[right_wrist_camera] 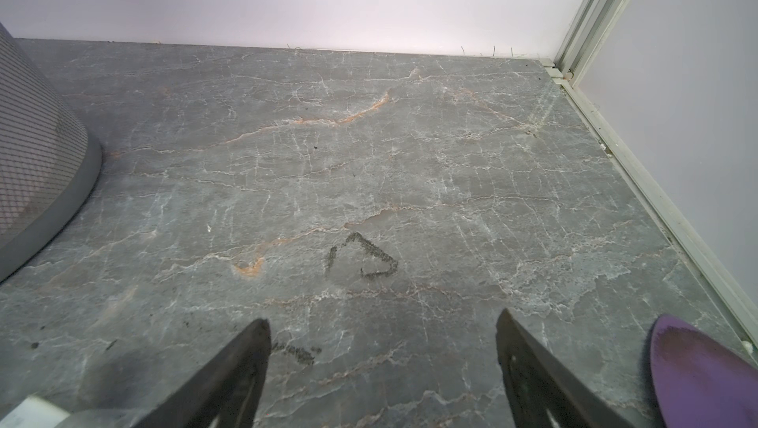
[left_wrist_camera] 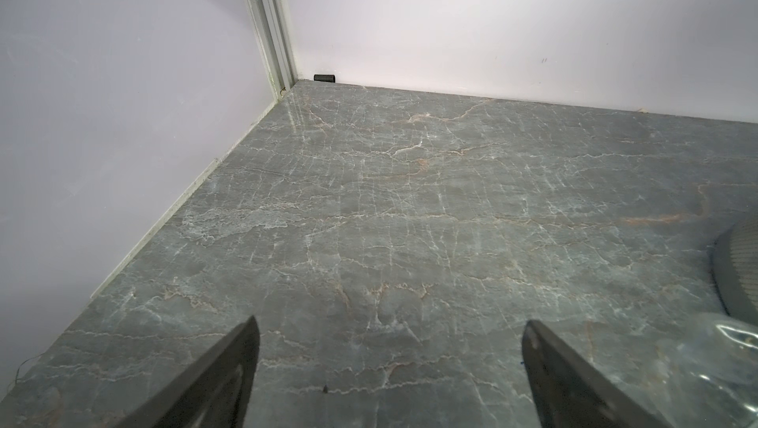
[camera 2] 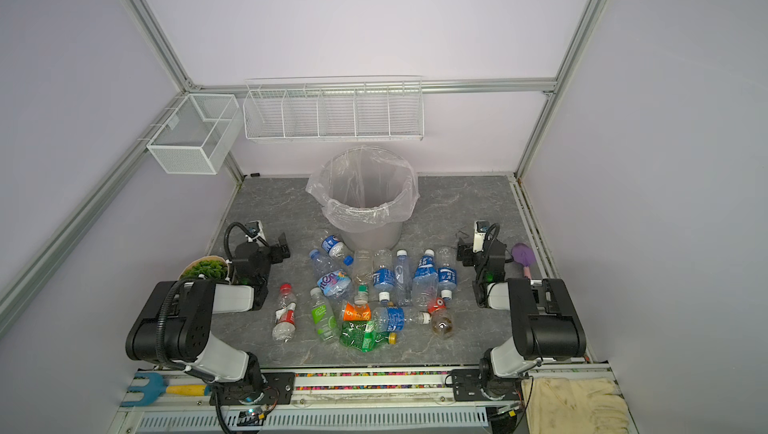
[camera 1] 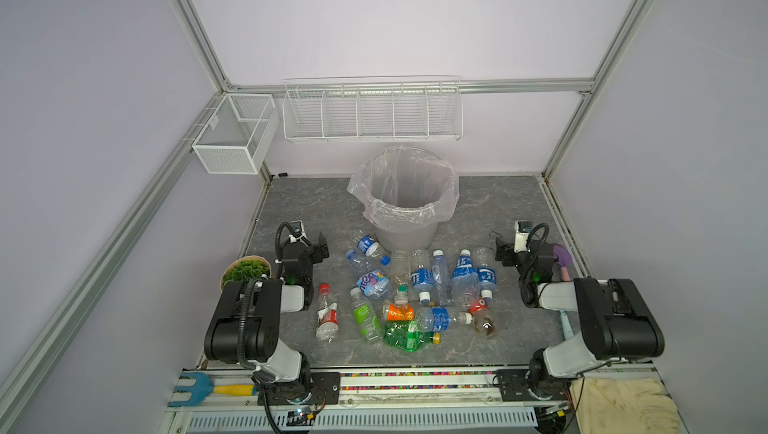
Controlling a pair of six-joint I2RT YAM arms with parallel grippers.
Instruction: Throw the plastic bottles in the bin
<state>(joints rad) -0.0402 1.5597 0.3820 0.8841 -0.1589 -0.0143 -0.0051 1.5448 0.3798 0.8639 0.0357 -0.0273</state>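
Several plastic bottles [camera 1: 423,278] lie in a heap on the grey marble table in front of the bin [camera 1: 405,236] in both top views. Among them are a red-labelled one [camera 1: 327,315] off to the left, a crushed green one [camera 1: 405,338] and an orange-labelled one [camera 1: 399,312]. The bin, lined with a clear bag, looks empty [camera 2: 365,240]. My left gripper [camera 1: 322,247] [left_wrist_camera: 390,321] hovers open left of the heap over bare table. My right gripper [camera 1: 500,251] [right_wrist_camera: 382,316] stands open right of the heap, also holding nothing.
Two white wire baskets [camera 1: 372,113] [camera 1: 235,132] hang on the back and left walls. A potted green plant [camera 1: 244,270] sits by the left arm. A purple brush [camera 1: 561,255] [right_wrist_camera: 697,376] lies beside the right gripper. A blue fork tool [camera 1: 199,388] and a cloth [camera 1: 619,405] lie along the front rail.
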